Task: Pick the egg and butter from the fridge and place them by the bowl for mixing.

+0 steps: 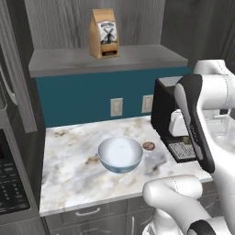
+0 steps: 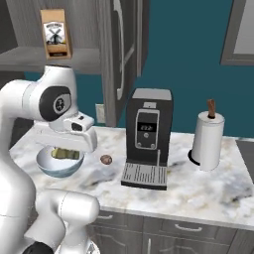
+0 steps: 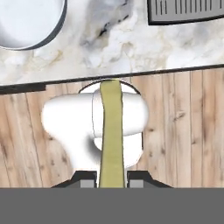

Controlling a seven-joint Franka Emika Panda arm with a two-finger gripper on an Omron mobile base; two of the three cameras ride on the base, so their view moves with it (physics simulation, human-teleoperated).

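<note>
On the marbled white counter (image 1: 69, 165), going left to right in the left base view, the wide glossy pale blue-white bowl (image 1: 120, 154) stands near the middle. At about 3 o'clock of it, just beside the rim but apart from it, lies the small brown speckled egg (image 1: 148, 146). Further right at 3 o'clock stands the black coffee machine (image 1: 166, 110) with its grilled drip tray (image 1: 182, 150).

In the right base view the same order holds: bowl (image 2: 58, 166), egg (image 2: 105, 159), coffee machine (image 2: 148, 134), then a white paper-towel roll on a brown spindle (image 2: 208, 139) at the far right.

In the hand view the gripper (image 3: 112, 178) is clamped on the thin pale yellow-green stick of butter (image 3: 111, 131), which runs from between the fingertips toward 12 o'clock. The butter hangs over the wooden floor, just off the counter's front edge; the bowl's rim (image 3: 57, 30) sits at 10 o'clock and the drip tray (image 3: 188, 13) at 1 o'clock.

By my reading the egg's half is done. The butter is in hand; what is left is to carry it over the counter, set it down by the bowl, and let go.
</note>
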